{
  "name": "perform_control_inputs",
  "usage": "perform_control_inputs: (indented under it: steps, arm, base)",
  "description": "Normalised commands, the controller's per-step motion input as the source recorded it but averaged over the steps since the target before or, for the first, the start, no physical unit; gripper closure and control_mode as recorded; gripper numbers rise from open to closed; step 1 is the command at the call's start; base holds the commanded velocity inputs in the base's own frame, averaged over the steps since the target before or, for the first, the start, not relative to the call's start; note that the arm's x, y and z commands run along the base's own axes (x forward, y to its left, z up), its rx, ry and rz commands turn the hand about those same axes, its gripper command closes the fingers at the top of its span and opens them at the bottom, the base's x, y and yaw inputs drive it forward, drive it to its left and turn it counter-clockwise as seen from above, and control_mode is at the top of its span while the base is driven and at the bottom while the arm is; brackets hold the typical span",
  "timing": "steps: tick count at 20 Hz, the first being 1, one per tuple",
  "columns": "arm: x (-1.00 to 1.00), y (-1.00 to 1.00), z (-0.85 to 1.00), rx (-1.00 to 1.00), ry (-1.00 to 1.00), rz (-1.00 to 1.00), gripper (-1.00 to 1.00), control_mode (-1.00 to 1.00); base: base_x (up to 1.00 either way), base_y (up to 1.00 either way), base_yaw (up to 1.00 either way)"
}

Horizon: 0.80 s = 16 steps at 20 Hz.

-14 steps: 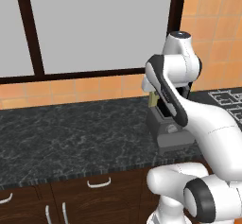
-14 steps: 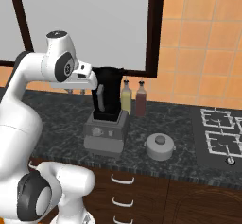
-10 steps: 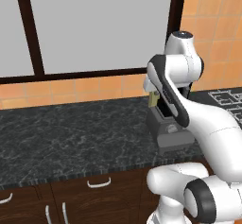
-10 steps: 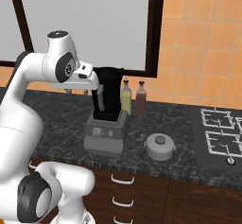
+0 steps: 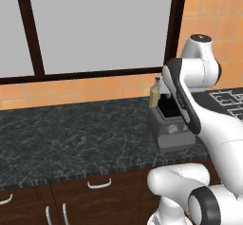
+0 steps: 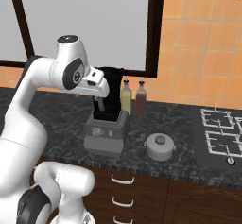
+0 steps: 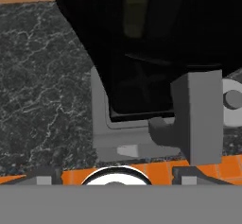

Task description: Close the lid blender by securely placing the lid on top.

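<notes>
the round grey disc-shaped lid (image 6: 159,146) with its small centre knob sat on the dark marbled counter (image 6: 189,152), right of the tall black blender (image 6: 106,124), whose jar stood uncovered. the gripper (image 6: 100,106) hung at the jar, fingers apart, holding nothing.

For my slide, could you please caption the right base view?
Lid on the counter beside the open blender.

Illumination even and bright, diffuse, with no single source evident. Shadows faint and soft on the dark speckled stone table (image 5: 71,138). No glare or lens distortion. Rendered edges slightly pixelated. The tall black blender jar (image 7: 156,43) reads near-featureless black at close range.
</notes>
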Motion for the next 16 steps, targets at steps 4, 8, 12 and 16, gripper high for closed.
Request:
perform_control_inputs:
  steps: [4, 8, 12, 16]
  arm:
    - [-0.15, -0.59, -0.12, 0.01, 0.0, -0.09, -1.0, -1.0]
    - [-0.26, -0.63, -0.17, 0.0, 0.0, -0.02, -1.0, -1.0]
    - [-0.33, -0.69, -0.24, 0.0, 0.0, -0.04, -1.0, -1.0]
    - [-0.18, -0.82, -0.18, 0.01, 0.0, -0.07, -1.0, -1.0]
  base:
    - [0.0, 0.0, 0.0]
    - [0.0, 0.0, 0.0]
    - [0.0, 0.0, 0.0]
    - [0.0, 0.0, 0.0]
